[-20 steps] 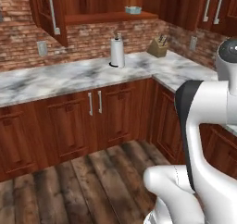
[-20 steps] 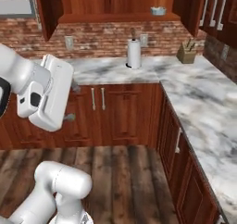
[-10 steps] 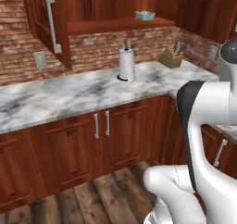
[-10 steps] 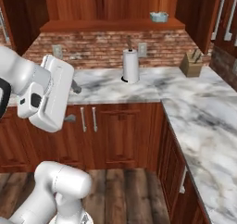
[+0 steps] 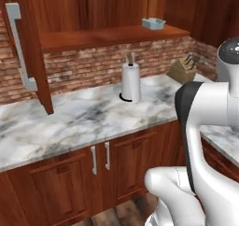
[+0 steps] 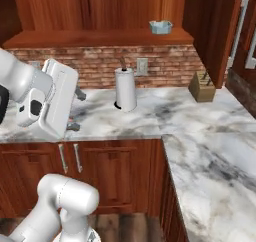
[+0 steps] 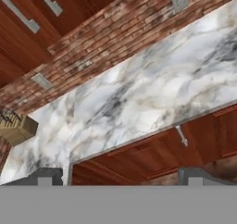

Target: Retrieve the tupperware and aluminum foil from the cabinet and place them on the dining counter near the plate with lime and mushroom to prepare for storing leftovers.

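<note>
A small light-blue tupperware (image 5: 153, 23) sits on the wooden shelf (image 5: 112, 35) above the marble counter, and it also appears at the top of the right base view (image 6: 161, 27). My gripper (image 6: 76, 111) hangs open and empty over the counter's front edge, well below and left of the tupperware. In the hand view its two fingertips (image 7: 44, 177) stand wide apart with only counter and lower cabinet fronts between them. The aluminum foil, the plate with lime and mushroom and the dining counter are out of view.
A paper towel roll (image 5: 131, 82) stands upright on the marble counter (image 5: 84, 122), and a knife block (image 6: 202, 86) sits in the corner. An open cabinet door (image 5: 28, 47) juts out at the left and another (image 6: 220, 31) at the right. The counter turns along the right wall.
The whole picture has shifted and grown, so the base has driven closer to the counter. The gripper stays open and holds the same pose.
</note>
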